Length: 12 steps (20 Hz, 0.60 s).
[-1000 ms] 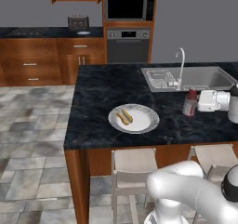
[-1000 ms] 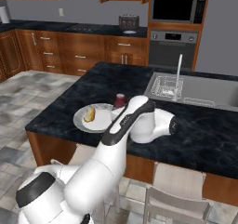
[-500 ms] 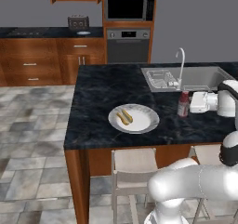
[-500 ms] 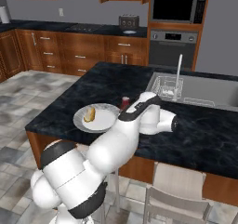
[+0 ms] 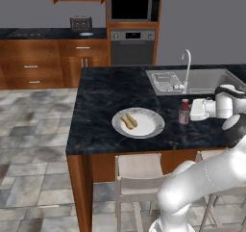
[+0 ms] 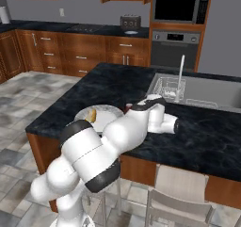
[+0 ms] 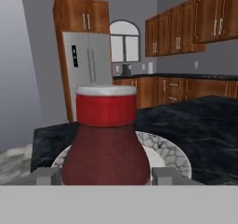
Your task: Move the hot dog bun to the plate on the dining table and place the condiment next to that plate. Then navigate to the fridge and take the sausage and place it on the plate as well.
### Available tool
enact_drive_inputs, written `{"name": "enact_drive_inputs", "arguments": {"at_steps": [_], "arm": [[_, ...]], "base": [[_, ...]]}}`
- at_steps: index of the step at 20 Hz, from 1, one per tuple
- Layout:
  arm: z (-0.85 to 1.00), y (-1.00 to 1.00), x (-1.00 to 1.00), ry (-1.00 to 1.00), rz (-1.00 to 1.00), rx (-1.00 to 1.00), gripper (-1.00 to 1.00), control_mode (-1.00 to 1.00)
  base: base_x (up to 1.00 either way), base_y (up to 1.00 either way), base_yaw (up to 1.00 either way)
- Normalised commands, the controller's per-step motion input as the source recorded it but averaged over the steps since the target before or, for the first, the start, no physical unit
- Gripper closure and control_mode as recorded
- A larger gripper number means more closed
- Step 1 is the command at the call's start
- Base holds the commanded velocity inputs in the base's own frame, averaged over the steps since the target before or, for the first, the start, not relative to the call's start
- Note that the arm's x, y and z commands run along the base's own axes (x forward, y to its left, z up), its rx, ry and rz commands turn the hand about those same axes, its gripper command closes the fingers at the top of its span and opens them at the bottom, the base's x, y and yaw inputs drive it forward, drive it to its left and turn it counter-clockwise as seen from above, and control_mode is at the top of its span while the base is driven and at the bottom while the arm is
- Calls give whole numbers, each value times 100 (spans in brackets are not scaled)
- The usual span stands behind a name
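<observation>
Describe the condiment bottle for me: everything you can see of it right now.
The condiment is a small bottle with dark red contents, a red cap and a rounded body narrowing to the neck. It stands upright on the black marbled dining table, just right of the white plate that holds the hot dog bun, apart from its rim. The gripper sits at bottle height with one fingertip on either side of the body; whether the fingertips touch the bottle cannot be told.

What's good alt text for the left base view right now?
The gripper meets an upright condiment bottle on the black dining table, just right of a white plate holding a hot dog bun.
</observation>
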Motion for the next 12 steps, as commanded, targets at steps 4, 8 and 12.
{"name": "enact_drive_inputs", "arguments": {"at_steps": [4, 8, 12], "arm": [[-32, -15, 46, 0, 4, 0, 100, -100], [-33, -12, 46, 0, 4, 0, 100, -100], [-41, -2, 43, 0, 4, 0, 100, -100]], "base": [[0, 0, 0], [0, 0, 0], [0, 0, 0]]}}
